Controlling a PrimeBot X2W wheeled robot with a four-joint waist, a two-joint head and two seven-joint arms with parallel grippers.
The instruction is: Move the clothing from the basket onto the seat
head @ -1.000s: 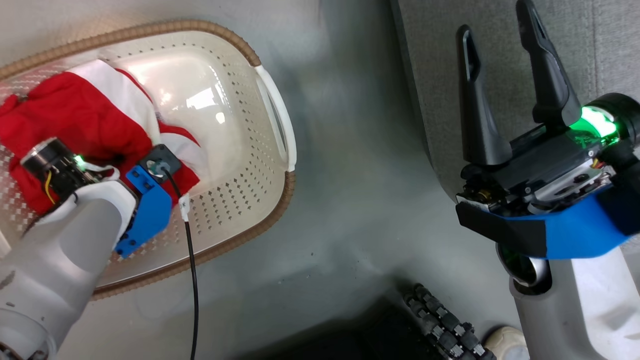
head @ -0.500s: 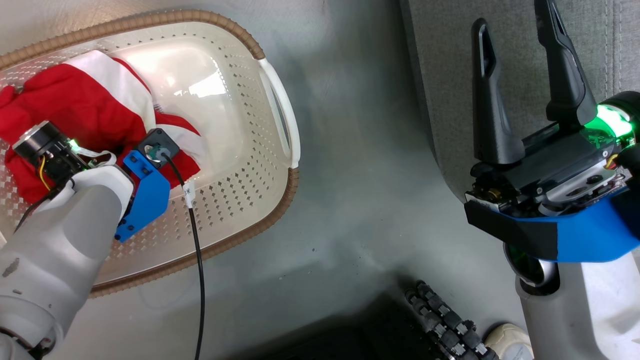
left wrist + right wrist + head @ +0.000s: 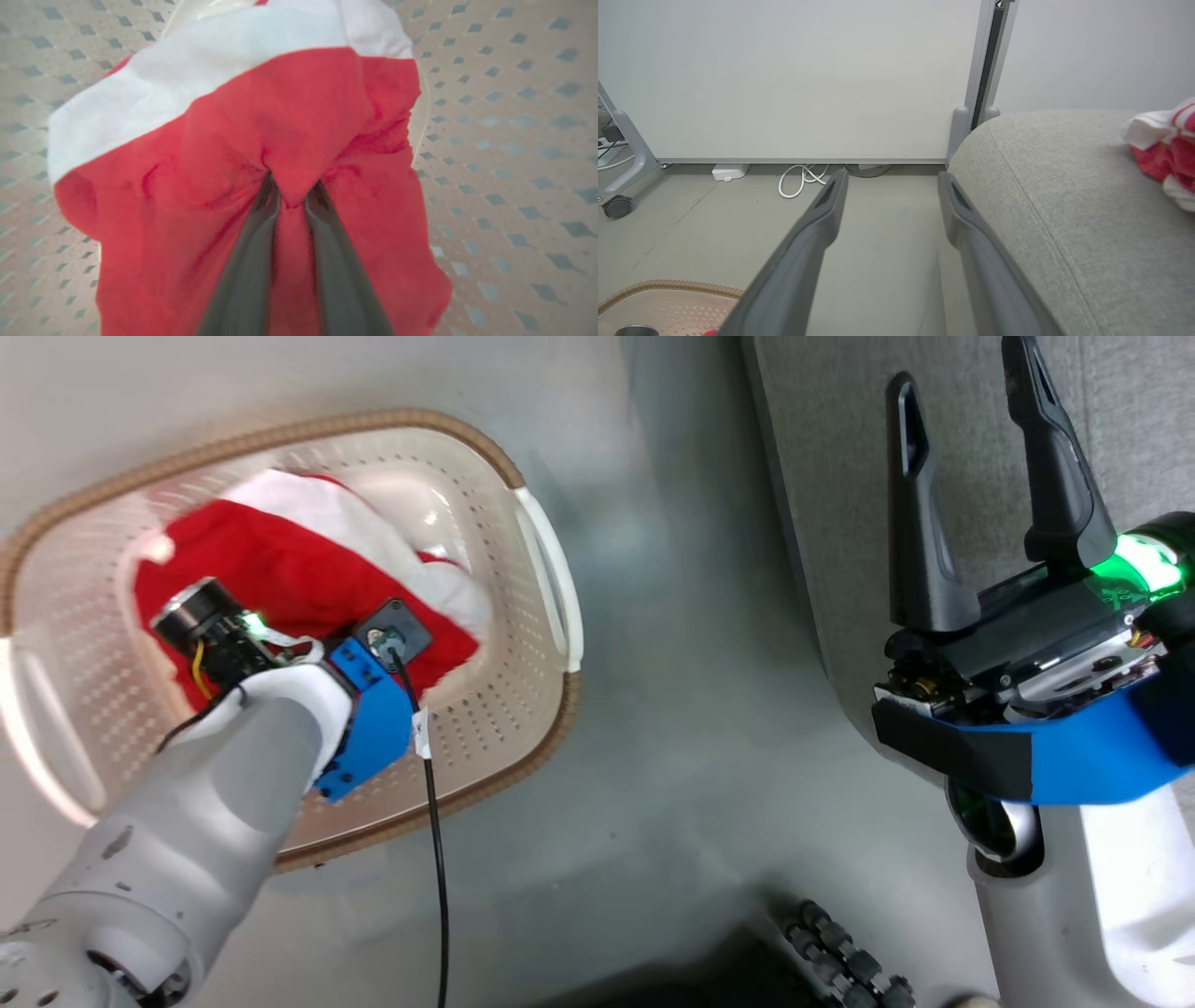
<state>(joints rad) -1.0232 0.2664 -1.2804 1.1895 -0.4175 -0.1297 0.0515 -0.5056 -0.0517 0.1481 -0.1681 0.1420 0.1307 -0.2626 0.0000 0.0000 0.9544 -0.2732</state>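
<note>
Layout: the seat point(image 3: 822, 476) is at right, with one red-and-white garment point(image 3: 1164, 144) already lying on it. The basket point(image 3: 485, 737) stands on the floor at left, apart from the seat. The red piece point(image 3: 289, 107), white-trimmed, is bunched inside the basket. The left gripper point(image 3: 292, 189) has its jaws clenched on a small fold of the red piece. The right gripper point(image 3: 957, 373) has its jaws spread and empty, by the seat's left edge. Step judged: lift-out. Raise straight up and slowly until the trailing cloth clears the rim, because so thin a pinch may slip. Then carry right, over the seat.
</note>
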